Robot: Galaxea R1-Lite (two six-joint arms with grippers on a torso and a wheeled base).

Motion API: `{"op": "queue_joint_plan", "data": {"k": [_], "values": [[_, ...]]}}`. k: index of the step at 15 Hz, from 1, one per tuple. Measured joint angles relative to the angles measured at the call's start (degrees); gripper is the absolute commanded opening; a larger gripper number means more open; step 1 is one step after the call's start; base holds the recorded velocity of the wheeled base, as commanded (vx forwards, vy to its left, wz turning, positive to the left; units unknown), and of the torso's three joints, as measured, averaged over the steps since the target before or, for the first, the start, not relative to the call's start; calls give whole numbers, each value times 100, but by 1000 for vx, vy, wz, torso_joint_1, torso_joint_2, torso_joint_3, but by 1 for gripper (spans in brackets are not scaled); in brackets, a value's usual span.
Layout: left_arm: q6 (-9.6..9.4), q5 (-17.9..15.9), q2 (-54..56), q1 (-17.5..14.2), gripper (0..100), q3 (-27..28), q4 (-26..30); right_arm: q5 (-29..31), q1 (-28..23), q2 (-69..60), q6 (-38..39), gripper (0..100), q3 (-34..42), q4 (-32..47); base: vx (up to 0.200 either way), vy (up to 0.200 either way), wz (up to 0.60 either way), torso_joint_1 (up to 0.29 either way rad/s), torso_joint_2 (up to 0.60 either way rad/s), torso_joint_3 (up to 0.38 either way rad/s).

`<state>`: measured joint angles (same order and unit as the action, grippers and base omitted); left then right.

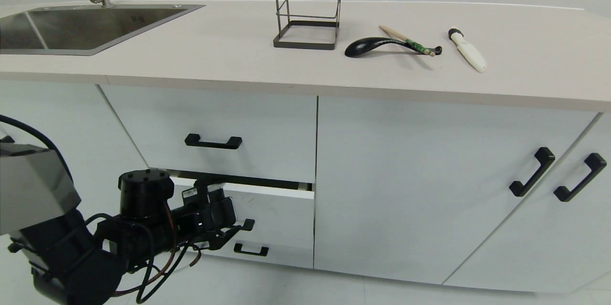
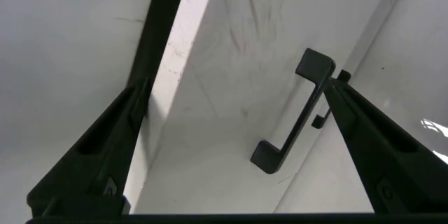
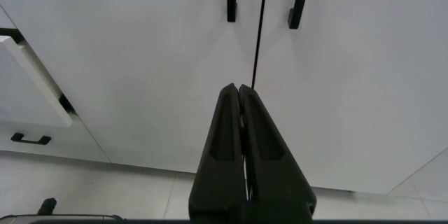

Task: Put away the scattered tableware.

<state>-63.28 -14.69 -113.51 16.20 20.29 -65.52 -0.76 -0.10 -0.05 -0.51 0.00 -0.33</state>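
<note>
Drawer-opening step, by the look of it. Left tool (image 2: pixel 234 94) is sitting low at the cabinet front with its jaws wide. The drawer (image 1: pixel 277 214) is showing a gap at its top, ajar rather than properly open. In the left wrist view the black handle (image 2: pixel 290 115) is lying between the two fingers, closer to one of them, and is not being gripped.

Right tool (image 3: pixel 240 91) is hanging in front of the cupboard doors (image 3: pixel 336 77), jaws pressed together and holding nothing.

Tableware is lying untouched on the tabletop (image 1: pixel 215 52): black spoon (image 1: pixel 377 46), chopstick (image 1: pixel 405 40) crossing its handle, and a white utensil (image 1: pixel 468 50) just beside them. A wire rack (image 1: pixel 308 4) is standing near.

Next move is probably calling for clamping on the handle and pulling straight out, since the gap is looking too narrow for loading. After that, one arm needs to go up for the spoon.
</note>
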Motion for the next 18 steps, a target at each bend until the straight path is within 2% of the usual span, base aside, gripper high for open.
{"op": "queue_joint_plan", "data": {"k": [3,6,9,11,16,18], "values": [[-5,-2,-50,-5,100,-85,-22,0,0,0,0,0,0,0,0,0,0,0,0,0],[-5,-24,105,-5,100,-417,-2,0,0,0,0,0,0,0,0,0,0,0,0,0],[11,-24,714,33,100,-1161,101,0,-1,0,0,0,0,1,0,0,0,0,0,0],[85,-20,1342,89,100,-1648,173,0,-1,0,0,0,0,0,0,0,0,0,0,0],[461,7,2586,700,100,-2008,307,0,0,0,0,0,0,1,0,0,0,0,0,0],[652,7,2992,1111,100,-2018,594,0,0,0,0,0,0,0,0,0,0,0,0,0]]}}
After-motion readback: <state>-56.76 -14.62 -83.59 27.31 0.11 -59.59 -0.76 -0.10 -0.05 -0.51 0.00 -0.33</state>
